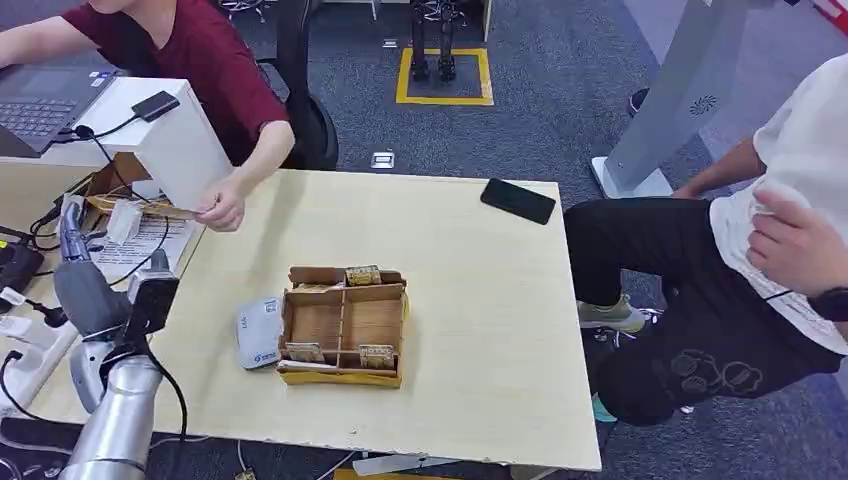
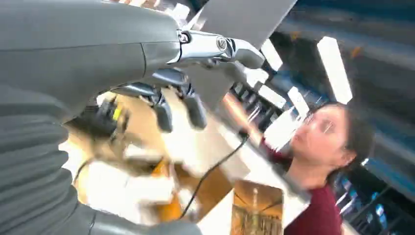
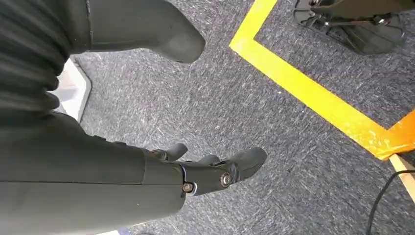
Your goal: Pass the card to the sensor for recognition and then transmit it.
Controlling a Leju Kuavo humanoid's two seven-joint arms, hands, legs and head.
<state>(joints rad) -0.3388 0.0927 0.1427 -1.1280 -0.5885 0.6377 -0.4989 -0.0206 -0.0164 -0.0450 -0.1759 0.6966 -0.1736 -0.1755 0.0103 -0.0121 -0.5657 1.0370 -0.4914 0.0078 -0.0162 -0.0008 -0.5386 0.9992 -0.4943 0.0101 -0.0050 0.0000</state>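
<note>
A person in a red shirt holds a brown card point(image 1: 168, 211) in one hand point(image 1: 222, 210) at the table's far left, beside a white stand point(image 1: 172, 142). The card point(image 2: 256, 210) also shows, blurred, in the left wrist view. My left hand point(image 1: 78, 262) is raised at the table's left edge, a short way from the card; its fingers point(image 2: 164, 113) are apart and hold nothing. A white-grey card sensor point(image 1: 260, 333) lies on the table, against the left side of a cardboard card box point(image 1: 343, 325). My right hand point(image 3: 215, 171) hangs over the carpet with nothing in it.
A black phone point(image 1: 517, 200) lies at the table's point(image 1: 480, 330) far right. A laptop point(image 1: 38, 104) and cables point(image 1: 30, 260) crowd the left desk. Another person point(image 1: 770, 270) sits close to the table's right edge. Yellow floor tape point(image 3: 303, 93) runs below my right hand.
</note>
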